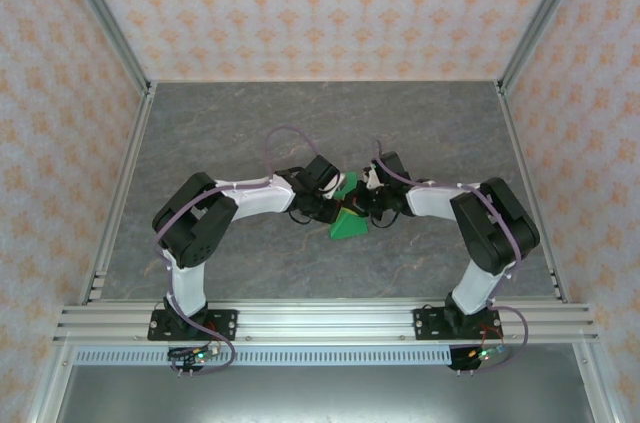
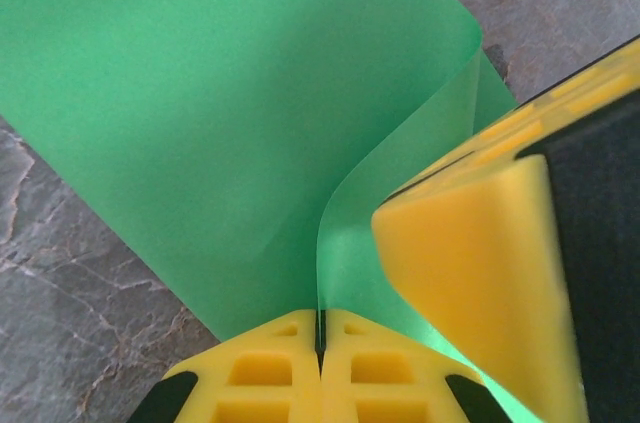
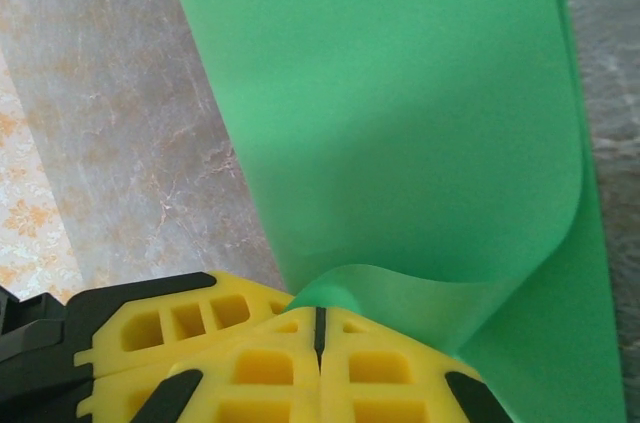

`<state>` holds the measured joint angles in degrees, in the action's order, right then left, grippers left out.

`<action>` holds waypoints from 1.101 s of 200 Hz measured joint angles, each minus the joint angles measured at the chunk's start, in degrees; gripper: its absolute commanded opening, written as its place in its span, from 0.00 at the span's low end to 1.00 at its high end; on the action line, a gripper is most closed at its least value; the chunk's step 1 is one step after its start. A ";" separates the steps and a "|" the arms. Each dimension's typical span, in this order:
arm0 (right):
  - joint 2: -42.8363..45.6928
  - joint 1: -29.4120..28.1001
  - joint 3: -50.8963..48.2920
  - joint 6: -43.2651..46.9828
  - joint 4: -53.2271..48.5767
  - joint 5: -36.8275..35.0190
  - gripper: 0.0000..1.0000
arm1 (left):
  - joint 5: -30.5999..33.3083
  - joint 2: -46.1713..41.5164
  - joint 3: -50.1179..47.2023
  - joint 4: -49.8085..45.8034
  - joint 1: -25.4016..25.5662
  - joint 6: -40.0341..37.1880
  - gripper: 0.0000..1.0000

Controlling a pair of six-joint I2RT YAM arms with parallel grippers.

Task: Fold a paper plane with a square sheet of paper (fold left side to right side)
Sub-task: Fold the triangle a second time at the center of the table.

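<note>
1. Top view: both arms reach inward from their bases on the near rail and meet around the middle of the grey marbled table. Patterned walls enclose the table on three sides.
2. The square sheet of paper, bright green, sits between the two wrists at table centre. From above it reads as a small angular green shape, partly hidden by the grippers.
3. Left gripper: the yellow fingers are pressed together with no gap, and an edge of the green sheet runs down into the seam between them. It is clenched on the paper.
4. Left wrist view: the sheet curls up from the pinch, with one broad layer lying over the table and a second layer bending back towards the right. A yellow finger of the right gripper stands just beside it, on the paper.
5. Right gripper: the fingers are likewise closed tight, with a rolled lip of the sheet caught in the seam. It is grasping the paper.
6. Right wrist view: the left gripper's yellow-and-black finger lies right alongside, touching the right one's left finger.
7. No sharp crease is visible in either wrist view; the bend is a soft curve.
</note>
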<state>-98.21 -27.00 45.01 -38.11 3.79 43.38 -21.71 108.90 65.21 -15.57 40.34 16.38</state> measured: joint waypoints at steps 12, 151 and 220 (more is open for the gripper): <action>-0.02 0.02 0.02 0.33 -0.68 -0.24 0.06 | 0.00 0.00 0.00 0.00 0.00 0.00 0.01; -0.96 -0.04 1.20 5.16 -6.45 -3.30 0.06 | -0.22 -0.04 0.00 0.22 0.02 0.02 0.17; -0.96 -0.11 1.25 5.38 -6.60 -3.48 0.06 | 1.49 -7.23 -1.33 -0.50 0.04 0.98 0.32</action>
<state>-99.18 -27.11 46.26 -32.73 -2.81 39.90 -20.23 101.67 63.88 -16.08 40.38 17.37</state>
